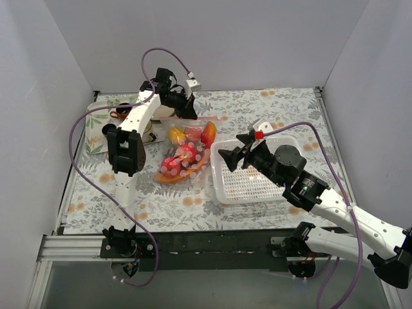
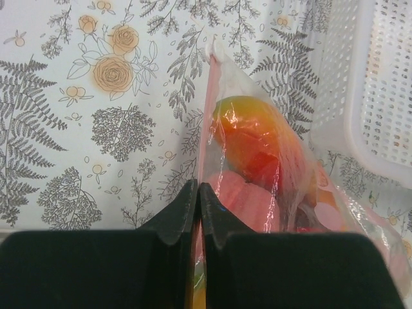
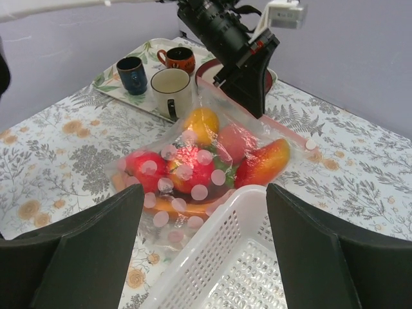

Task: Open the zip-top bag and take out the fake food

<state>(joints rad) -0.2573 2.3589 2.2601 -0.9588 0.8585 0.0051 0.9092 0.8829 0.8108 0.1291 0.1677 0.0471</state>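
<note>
The zip-top bag (image 1: 193,168) is held up by one edge over the floral tablecloth left of the basket, clear with pale dots and a pink strip on its far edge. The fake food (image 1: 187,152) is inside it: red, orange and yellow pieces, also seen in the right wrist view (image 3: 193,170) and in the left wrist view (image 2: 248,138). My left gripper (image 1: 190,113) is shut on the bag's far pink edge (image 2: 212,96), jaws pressed together (image 2: 198,190). My right gripper (image 1: 232,156) is open and empty, hovering over the basket's left rim and facing the bag (image 3: 205,190).
A white mesh basket (image 1: 283,187) stands right of the bag, nothing in it (image 3: 238,257). At the far left a tray (image 1: 95,125) carries a blue cup (image 3: 133,74), an orange cup (image 3: 177,60) and a white mug (image 3: 170,90). Grey walls enclose the table.
</note>
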